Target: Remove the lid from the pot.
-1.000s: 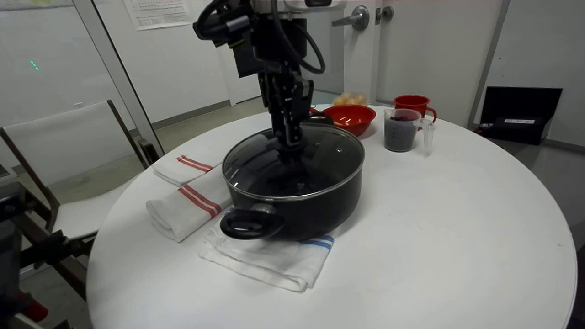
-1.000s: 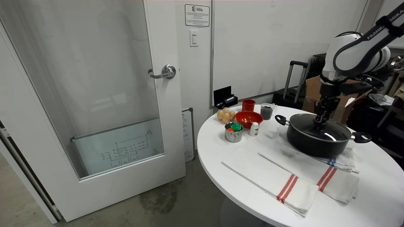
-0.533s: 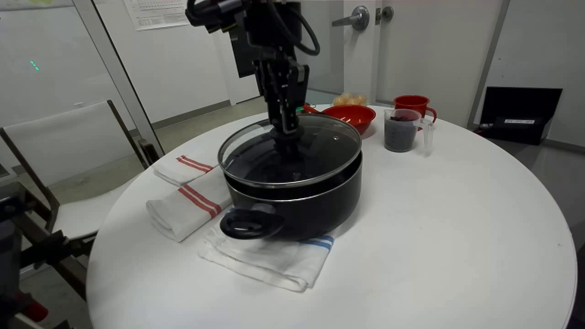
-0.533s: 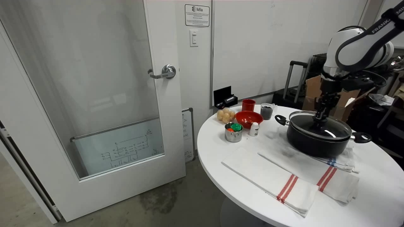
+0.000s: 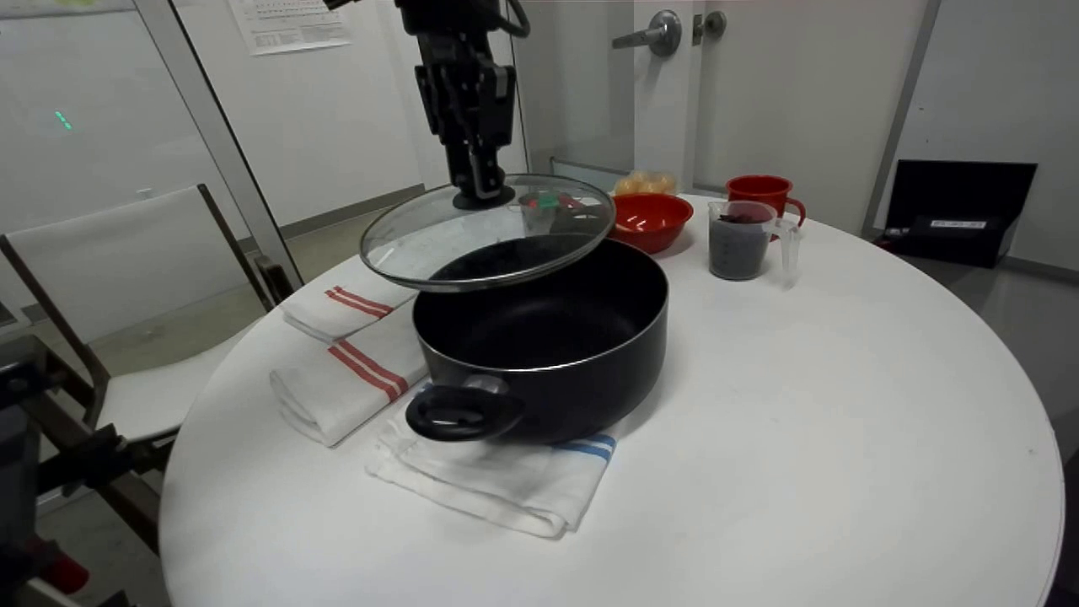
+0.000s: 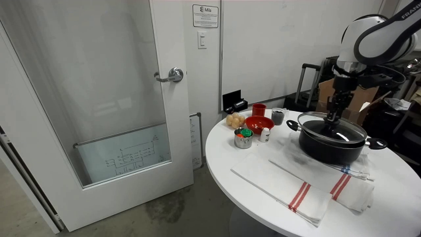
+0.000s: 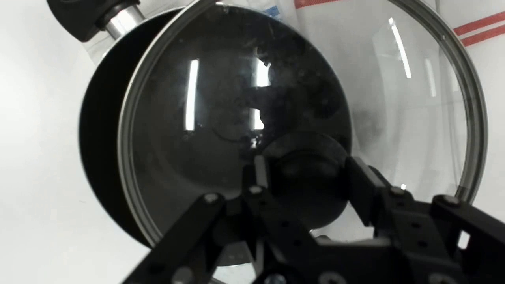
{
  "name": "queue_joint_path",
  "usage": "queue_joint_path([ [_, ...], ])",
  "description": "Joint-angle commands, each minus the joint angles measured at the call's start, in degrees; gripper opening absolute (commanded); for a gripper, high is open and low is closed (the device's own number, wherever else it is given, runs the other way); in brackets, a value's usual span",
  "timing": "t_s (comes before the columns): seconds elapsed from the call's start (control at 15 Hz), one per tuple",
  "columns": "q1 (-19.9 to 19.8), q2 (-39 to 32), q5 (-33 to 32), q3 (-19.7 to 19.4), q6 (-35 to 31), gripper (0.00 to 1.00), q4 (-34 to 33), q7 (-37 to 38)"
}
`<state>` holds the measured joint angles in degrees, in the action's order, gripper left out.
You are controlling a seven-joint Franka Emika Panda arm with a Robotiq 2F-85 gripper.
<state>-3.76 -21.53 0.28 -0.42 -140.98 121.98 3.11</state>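
My gripper (image 5: 479, 181) is shut on the black knob of the glass lid (image 5: 421, 244). In the wrist view the knob sits between the two fingers (image 7: 365, 187), and the lid's metal rim (image 7: 475, 118) spreads around them. The lid hangs above the black pot (image 5: 582, 379), shifted to one side and slightly tilted. Much of the pot's dark inside shows uncovered. In an exterior view the lid (image 6: 348, 131) still overlaps the pot (image 6: 329, 153) from that angle. The pot stands on a folded white towel with blue stripes (image 5: 506, 485).
Two red-striped towels (image 5: 362, 371) lie beside the pot, under the lid's overhanging side. A red bowl (image 5: 649, 221), a measuring cup (image 5: 738, 240) and a red mug (image 5: 759, 192) stand behind. A metal cup (image 6: 243, 141) and a white bottle (image 6: 265, 135) stand near the bowl.
The lid sat on the pot one second ago. My gripper has lifted it by the knob and moved it sideways toward the red-striped towels. The pot has not moved.
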Motion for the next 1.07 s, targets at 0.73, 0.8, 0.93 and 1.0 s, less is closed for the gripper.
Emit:
queue_joint_path([
  [0.73,12.88,-5.13,-4.34,5.88,11.65,0.25,-9.2,-0.53],
  [0.8,13.49,-6.37,-4.62,6.12,12.05,0.25,-10.35,-0.61],
  [0.93,14.61,-9.29,-4.91,6.56,12.72,0.25,-12.79,-0.83],
  [1.0,15.09,-10.59,-5.19,6.63,12.8,0.25,-13.83,-0.86],
])
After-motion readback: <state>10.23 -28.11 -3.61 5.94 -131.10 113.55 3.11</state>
